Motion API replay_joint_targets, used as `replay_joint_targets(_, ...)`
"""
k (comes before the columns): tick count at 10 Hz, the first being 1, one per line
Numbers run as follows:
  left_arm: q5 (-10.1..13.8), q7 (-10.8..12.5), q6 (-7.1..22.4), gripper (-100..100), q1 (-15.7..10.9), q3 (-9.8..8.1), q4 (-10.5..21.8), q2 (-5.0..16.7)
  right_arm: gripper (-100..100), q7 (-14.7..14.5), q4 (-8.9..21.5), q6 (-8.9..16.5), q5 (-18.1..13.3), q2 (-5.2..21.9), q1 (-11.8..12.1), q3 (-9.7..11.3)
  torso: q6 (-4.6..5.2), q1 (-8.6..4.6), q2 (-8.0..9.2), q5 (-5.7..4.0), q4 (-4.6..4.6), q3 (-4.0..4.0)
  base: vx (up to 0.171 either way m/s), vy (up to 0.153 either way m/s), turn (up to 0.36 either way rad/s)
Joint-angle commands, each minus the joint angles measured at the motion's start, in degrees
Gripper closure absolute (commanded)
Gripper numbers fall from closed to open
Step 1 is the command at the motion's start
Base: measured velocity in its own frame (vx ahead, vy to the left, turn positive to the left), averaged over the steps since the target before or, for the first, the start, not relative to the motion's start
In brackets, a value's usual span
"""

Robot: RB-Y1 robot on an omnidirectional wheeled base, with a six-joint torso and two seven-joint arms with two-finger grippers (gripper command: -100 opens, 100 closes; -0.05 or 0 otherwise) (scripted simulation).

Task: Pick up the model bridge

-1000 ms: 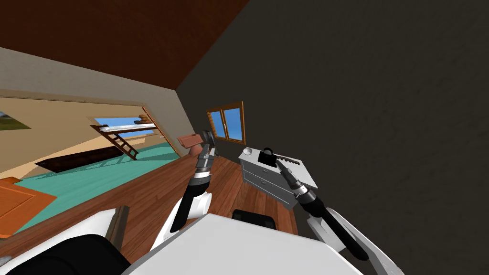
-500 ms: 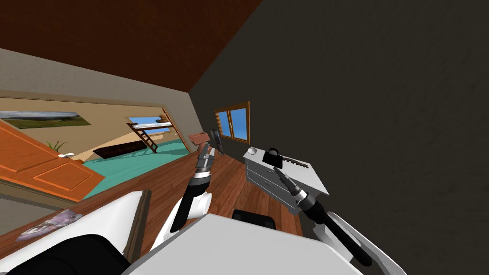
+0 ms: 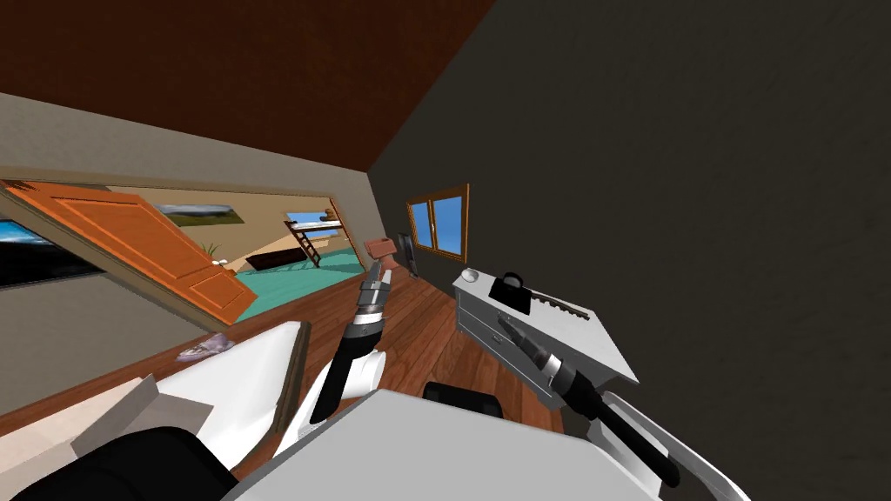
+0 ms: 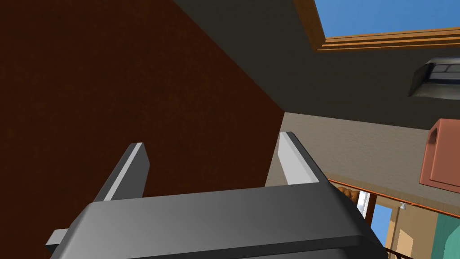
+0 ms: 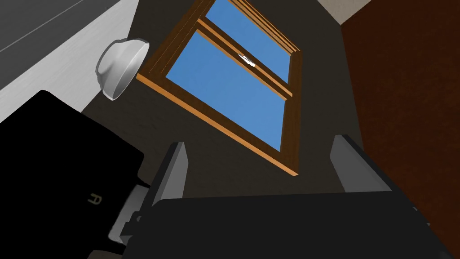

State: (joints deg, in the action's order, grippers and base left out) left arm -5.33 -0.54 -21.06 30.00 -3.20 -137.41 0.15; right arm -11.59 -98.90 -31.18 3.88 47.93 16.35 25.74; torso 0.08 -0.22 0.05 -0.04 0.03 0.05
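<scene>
Farthest out past my left jaws, an open orange panelled door (image 3: 152, 248) leans into the room, and brown wooden plank floor (image 3: 418, 322) runs bare from it to the furniture, so there is open room on that side. My left gripper (image 4: 211, 144) is raised over this floor with its two blades well apart and nothing between them. Just beyond those jaws sits a terracotta-coloured box with a handle slot (image 3: 380, 246); I cannot tell what is in it. Further on is a wood-framed window with blue panes (image 3: 439, 222) in the dark wall. Right of that stands a light grey chest of drawers (image 3: 478, 326), its back against the dark wall and its drawers closed. On its top, nearest the window end, is a white bowl-shaped dome (image 3: 470, 275), contents not visible. Next to it is a black bag with a loop handle (image 3: 512, 294). My right gripper (image 5: 259, 144) hangs at the chest's front edge, blades spread and empty, the bag close outside one blade. The model bridge, a slim dark brown railed strip (image 3: 561, 305), lies flat along the wall side of the top, beyond the bag from my right jaws, not touched.
</scene>
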Motion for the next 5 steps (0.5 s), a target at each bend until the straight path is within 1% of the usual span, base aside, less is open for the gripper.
replay_joint_targets(1, 0.00, 0.00, 0.00, 0, 0.00, 0.00, 0.00, 0.00, -100, -0.47, 2.86, -0.13, -0.79, 2.86, -0.52, 2.86, 0.00, 0.00, 0.00, 0.00, 0.00, 0.00, 0.004, -0.002, 0.364)
replay_joint_targets(2, 0.00, 0.00, 0.00, 0, -0.01, 0.01, 0.00, 0.00, -100, -0.47, 3.81, -0.13, -0.79, 3.44, -0.52, 2.96, -0.08, -0.02, -0.04, 0.00, -0.01, -0.02, 0.009, -0.016, 0.197)
replay_joint_targets(3, 0.00, 0.00, 0.00, 0, 0.00, 0.00, 0.00, 0.00, -100, -0.63, 6.31, -0.28, -1.49, 5.67, -1.41, 5.53, 0.01, -0.05, -0.05, -0.01, -0.01, -0.03, 0.014, -0.015, 0.361)
replay_joint_targets(4, 0.00, 0.00, 0.00, 0, -0.01, 0.00, 0.00, 0.00, -100, -0.63, 7.44, -0.28, -1.49, 6.29, -1.41, 5.62, -0.06, -0.07, -0.07, -0.02, -0.01, -0.04, 0.020, -0.025, 0.167)
replay_joint_targets(5, 0.00, 0.00, 0.00, 0, 0.01, -0.01, 0.00, 0.00, -100, -0.76, 10.13, -0.42, -2.25, 8.09, -2.27, 8.29, 0.02, -0.10, -0.09, -0.02, -0.02, -0.05, 0.021, -0.029, 0.368)
